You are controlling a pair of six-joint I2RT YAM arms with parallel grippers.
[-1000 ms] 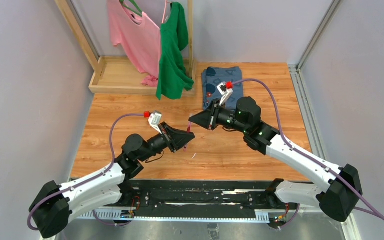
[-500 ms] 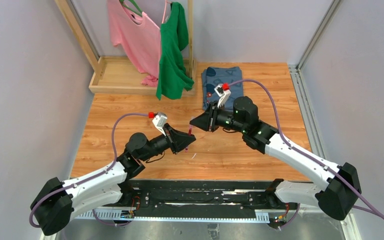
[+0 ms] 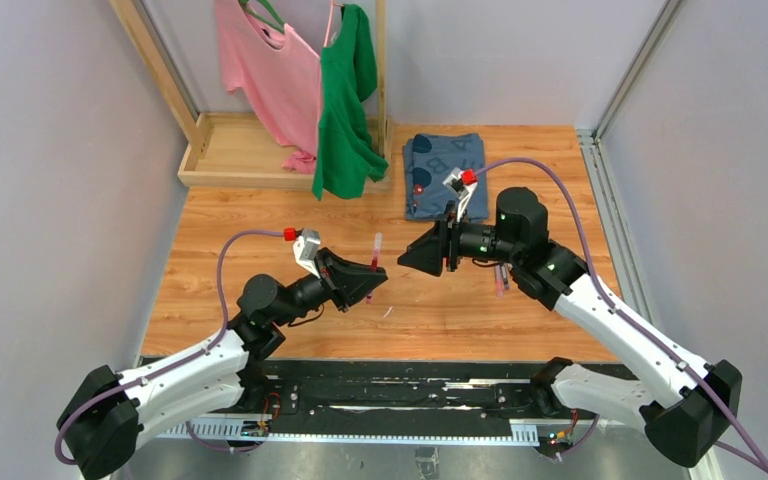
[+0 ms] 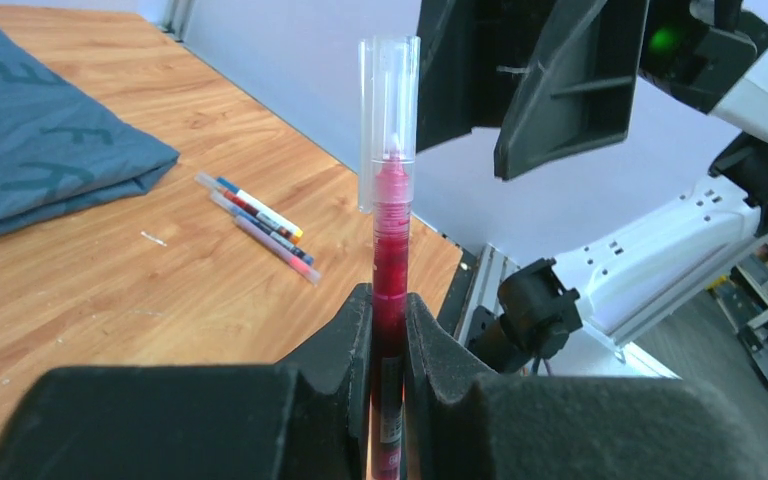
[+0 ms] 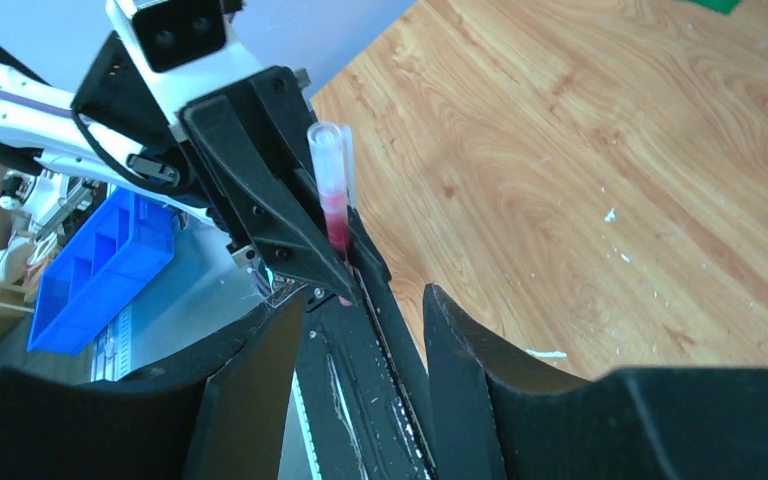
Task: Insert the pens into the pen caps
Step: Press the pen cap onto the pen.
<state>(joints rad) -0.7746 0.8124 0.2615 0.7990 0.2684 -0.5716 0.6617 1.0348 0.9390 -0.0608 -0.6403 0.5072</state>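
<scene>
Over the wooden table [image 3: 260, 215], the right gripper [image 5: 365, 305] has parted its jaws in the last second and drawn back rightward. It is now empty and well apart from the left gripper [image 4: 388, 300], which stays clamped on the dark red pen [image 4: 390, 230], held upright above the near-centre boards. The clear cap [image 4: 388, 110] left on the pen's tip appears seated, though how fully cannot be confirmed, so this pairing is not yet judged done. The remaining pens [image 4: 260, 215] lie together near the folded blue cloth [image 4: 40, 150], with bare board around them for a pickup.
</scene>
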